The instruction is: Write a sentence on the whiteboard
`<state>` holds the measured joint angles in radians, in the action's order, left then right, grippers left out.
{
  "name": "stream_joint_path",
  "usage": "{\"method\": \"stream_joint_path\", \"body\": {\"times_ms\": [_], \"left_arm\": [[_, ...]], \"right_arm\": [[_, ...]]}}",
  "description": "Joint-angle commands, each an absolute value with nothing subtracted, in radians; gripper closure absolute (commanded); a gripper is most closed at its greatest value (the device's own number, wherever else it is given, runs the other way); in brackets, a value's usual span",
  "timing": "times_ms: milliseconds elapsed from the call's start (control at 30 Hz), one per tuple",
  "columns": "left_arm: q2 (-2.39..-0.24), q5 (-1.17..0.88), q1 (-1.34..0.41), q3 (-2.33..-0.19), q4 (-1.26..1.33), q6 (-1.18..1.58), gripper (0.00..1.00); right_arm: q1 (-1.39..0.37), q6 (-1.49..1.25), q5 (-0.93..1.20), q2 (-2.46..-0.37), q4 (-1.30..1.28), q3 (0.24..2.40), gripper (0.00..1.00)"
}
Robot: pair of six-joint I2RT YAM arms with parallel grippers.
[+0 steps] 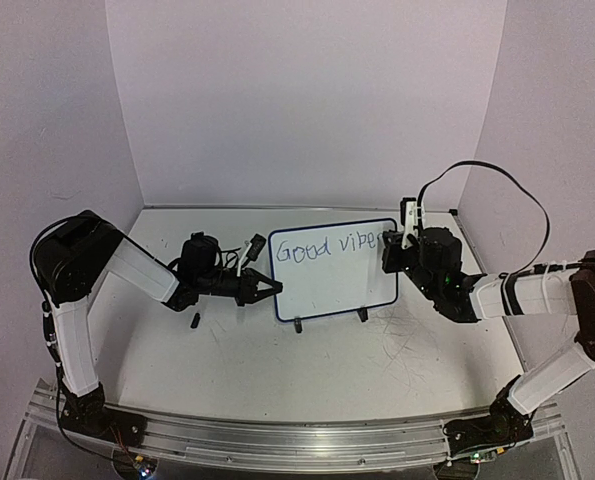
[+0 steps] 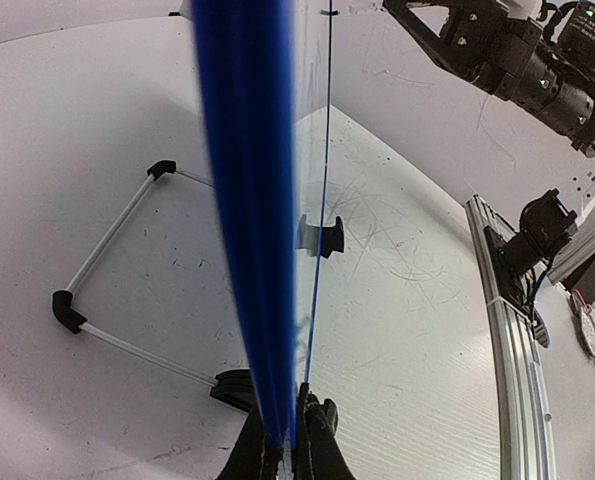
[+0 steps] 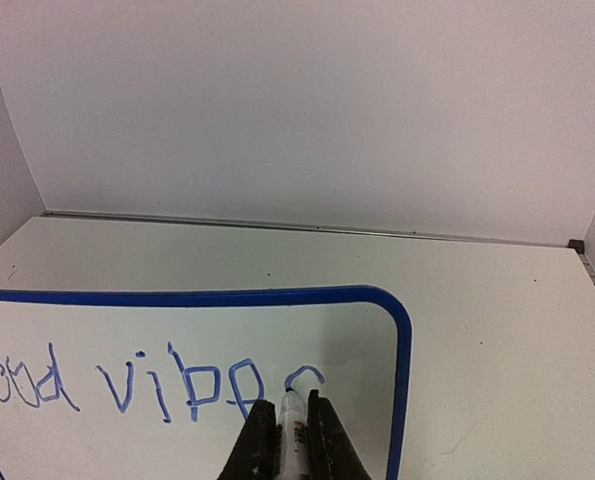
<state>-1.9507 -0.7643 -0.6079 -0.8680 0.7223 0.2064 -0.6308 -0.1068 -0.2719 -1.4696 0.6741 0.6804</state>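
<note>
Top external view: the whiteboard (image 1: pixel 335 270) is seen standing upright on two black feet (image 1: pixel 298 324) at mid-tabletop, between the two arms. The tabletop (image 1: pixel 377 370) is grey-white and heavily scratched. One line of the sentence (image 1: pixel 322 247) is written along the top of the board; "Good vibe" can be read, and the end is covered by the right hand (image 1: pixel 392 245). The left hand (image 1: pixel 267 290) is at the lower left edge of the board. A small dark object (image 1: pixel 194 321) lies on the tabletop, near side of the left hand; its identity cannot be told.

Left wrist view: the left hand (image 2: pixel 292 440) is closed on the blue frame of the whiteboard (image 2: pixel 247 200), which is seen edge-on. One foot (image 2: pixel 322 237) is visible further along the board.

Right wrist view: the right hand (image 3: pixel 289 402) is closed around a marker (image 3: pixel 291 425). The marker tip is set against the whiteboard (image 3: pixel 277 330) at the last letter, close to the right-hand frame. The sentence (image 3: pixel 177 385) appears in blue ink, with "ood vibe" in frame and a curved final stroke at the tip.
</note>
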Motion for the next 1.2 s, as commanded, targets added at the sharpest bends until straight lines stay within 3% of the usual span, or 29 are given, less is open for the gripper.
{"method": "stream_joint_path", "body": {"times_ms": [0, 1167], "left_arm": [[-1.920, -0.669, -0.595, -0.872, 0.691, 0.144, 1.00], [-1.921, -0.670, -0.595, -0.873, 0.691, 0.146, 1.00]], "right_arm": [[-0.634, -0.121, -0.317, -1.448, 0.660, 0.675, 1.00], [-0.652, -0.155, -0.299, -1.489, 0.648, 0.699, 1.00]]}}
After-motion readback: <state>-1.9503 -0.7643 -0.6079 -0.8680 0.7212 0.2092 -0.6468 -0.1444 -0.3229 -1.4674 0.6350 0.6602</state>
